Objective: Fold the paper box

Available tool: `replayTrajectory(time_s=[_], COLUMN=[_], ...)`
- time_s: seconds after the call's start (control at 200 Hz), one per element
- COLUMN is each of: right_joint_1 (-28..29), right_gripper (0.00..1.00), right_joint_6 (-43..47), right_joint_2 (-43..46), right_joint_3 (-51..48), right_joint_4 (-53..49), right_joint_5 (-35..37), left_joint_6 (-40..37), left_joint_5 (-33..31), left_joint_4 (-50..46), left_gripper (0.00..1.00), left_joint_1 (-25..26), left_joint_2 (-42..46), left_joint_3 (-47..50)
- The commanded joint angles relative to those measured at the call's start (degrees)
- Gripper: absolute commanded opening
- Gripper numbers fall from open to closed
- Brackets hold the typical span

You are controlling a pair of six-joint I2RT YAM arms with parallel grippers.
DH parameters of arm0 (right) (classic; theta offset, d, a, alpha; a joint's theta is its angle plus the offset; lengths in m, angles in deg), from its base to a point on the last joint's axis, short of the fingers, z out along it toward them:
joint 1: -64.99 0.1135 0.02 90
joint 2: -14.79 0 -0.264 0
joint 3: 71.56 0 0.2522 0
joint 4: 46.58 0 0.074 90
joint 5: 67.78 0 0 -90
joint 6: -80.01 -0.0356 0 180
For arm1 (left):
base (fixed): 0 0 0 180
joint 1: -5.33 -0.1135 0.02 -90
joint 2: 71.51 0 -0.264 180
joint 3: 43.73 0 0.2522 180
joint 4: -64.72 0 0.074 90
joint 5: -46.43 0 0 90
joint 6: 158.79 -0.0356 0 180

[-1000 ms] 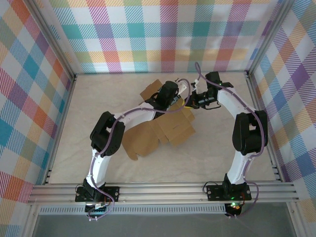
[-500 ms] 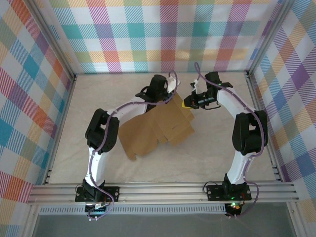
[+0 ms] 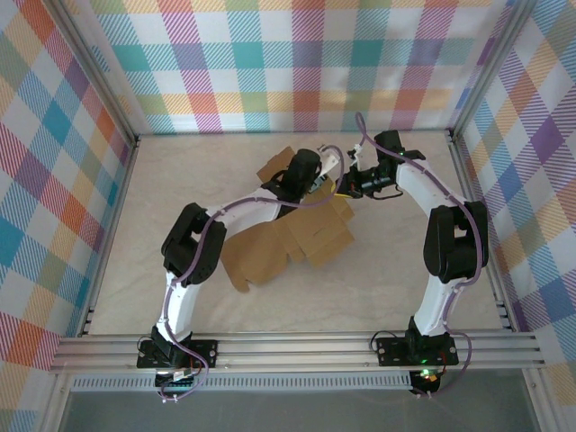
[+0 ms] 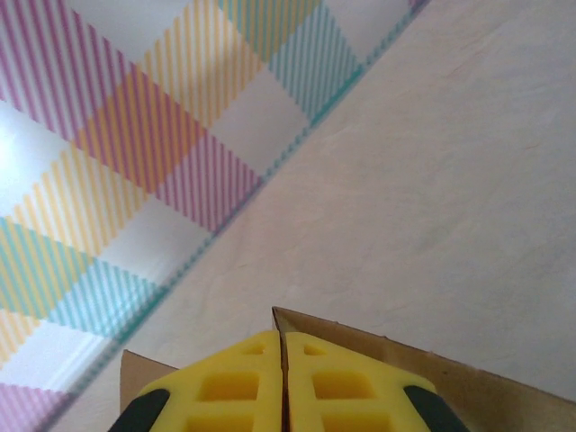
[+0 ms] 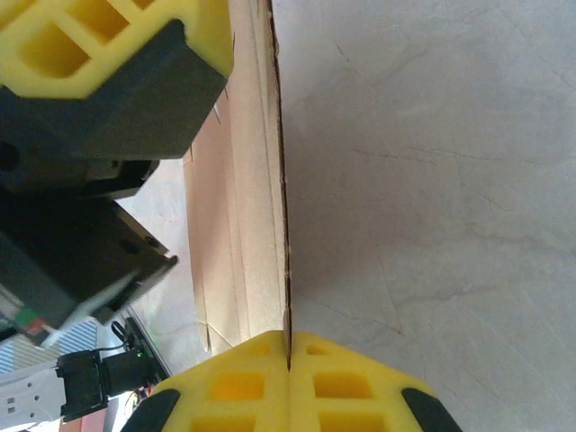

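Note:
The paper box [image 3: 301, 241] is a brown die-cut cardboard sheet, partly unfolded in the middle of the table. My left gripper [image 3: 317, 177] is shut on its far flap; a thin cardboard edge [image 4: 297, 322] rises between the yellow pads [image 4: 234, 382]. My right gripper [image 3: 340, 187] is shut on the same far part from the right; the flap [image 5: 247, 180] stands edge-on between its pads [image 5: 337, 382]. The left gripper's yellow and black finger [image 5: 108, 63] shows at the top left of the right wrist view.
Cream table surface [image 3: 405, 270] surrounds the sheet. Plaid walls [image 3: 297, 63] close the back and sides, with the back wall [image 4: 135, 135] close behind the left gripper. An aluminium rail [image 3: 297, 346] runs along the near edge.
The left arm swung a little toward the back left, then back to where it was on the far flap. The right gripper barely moved.

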Motion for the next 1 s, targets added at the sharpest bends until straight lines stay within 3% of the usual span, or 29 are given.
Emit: replayTrajectory(time_s=[0.0,0.06,0.155,0.19,0.265,0.465,0.61,0.785,0.995], right_joint_1=[-0.2,-0.2,-0.4,-0.4,-0.7,-1.3,-2.5,-4.0,-4.7], right_gripper=[0.0,0.0,0.0,0.0,0.0,0.0,0.0,0.0,0.0], right_joint_6=[1.0,1.2,2.1,2.3,2.7,6.2,9.2,12.6,17.2], right_joint_2=[1.8,2.1,2.3,2.4,2.4,2.9,2.9,2.7,2.5], right_joint_3=[2.1,1.9,1.7,1.8,1.8,2.5,3.3,3.9,4.8], right_joint_4=[5.7,5.6,5.2,5.0,4.8,2.9,1.4,0.0,-2.7], right_joint_5=[-0.5,-0.2,0.6,0.9,0.8,0.4,-1.5,-6.0,-11.2], left_joint_6=[-3.0,-1.6,2.2,4.6,9.0,17.8,23.2,26.0,23.5], left_joint_5=[-1.9,-0.5,7.9,12.1,19.9,39.7,49.3,56.5,67.9], left_joint_4=[3.9,3.1,0.2,-2.9,-8.3,-18.3,-18.3,-17.6,-24.4], left_gripper=[0.08,0.09,0.14,0.25,0.35,0.74,0.89,0.94,0.85], left_joint_1=[4.5,4.2,3.0,2.1,0.1,-6.0,-11.6,-20.6,-31.2], left_joint_2=[-0.7,-0.3,2.5,3.4,4.4,8.0,12.7,17.1,16.2], left_joint_3=[1.2,1.2,2.2,1.3,-0.4,-3.9,-0.3,6.0,8.2])
